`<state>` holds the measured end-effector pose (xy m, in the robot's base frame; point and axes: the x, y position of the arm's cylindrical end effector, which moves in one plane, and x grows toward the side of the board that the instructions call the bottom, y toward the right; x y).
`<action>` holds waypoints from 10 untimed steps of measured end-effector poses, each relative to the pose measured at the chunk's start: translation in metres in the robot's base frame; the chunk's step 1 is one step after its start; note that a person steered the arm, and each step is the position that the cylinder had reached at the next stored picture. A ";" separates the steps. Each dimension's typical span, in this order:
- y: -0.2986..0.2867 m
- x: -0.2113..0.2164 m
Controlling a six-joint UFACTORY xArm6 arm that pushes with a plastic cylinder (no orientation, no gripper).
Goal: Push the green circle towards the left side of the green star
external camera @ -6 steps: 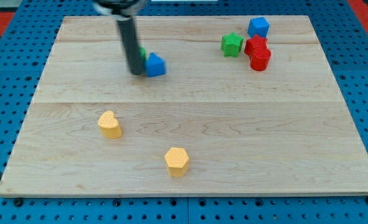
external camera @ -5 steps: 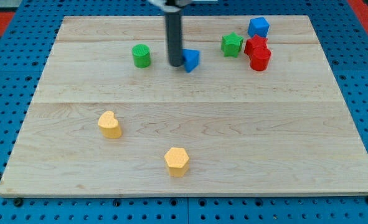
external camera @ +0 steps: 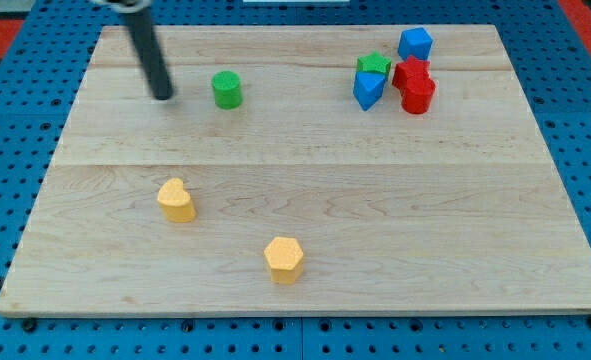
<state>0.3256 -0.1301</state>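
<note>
My tip (external camera: pixel 163 97) rests on the tabletop (external camera: pixel 305 215), near the view's left of the green circle (external camera: pixel 227 89), not touching. The green star (external camera: pixel 375 64) sits well apart toward the view's right, touching a blue block (external camera: pixel 368 89). I carry no pincer.

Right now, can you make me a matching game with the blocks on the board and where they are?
Things:
1. my tip
2. green circle
3. blue block
4. yellow hexagon block

Places:
A. touching the green star
B. nearest the view's bottom
C. at the view's left of the green circle, apart from it
D. between the tip and the green star

Pairs: 1-C, 2-D, 3-A, 4-B
</note>
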 end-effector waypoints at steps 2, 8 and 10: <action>0.120 -0.008; -0.023 0.191; 0.104 0.172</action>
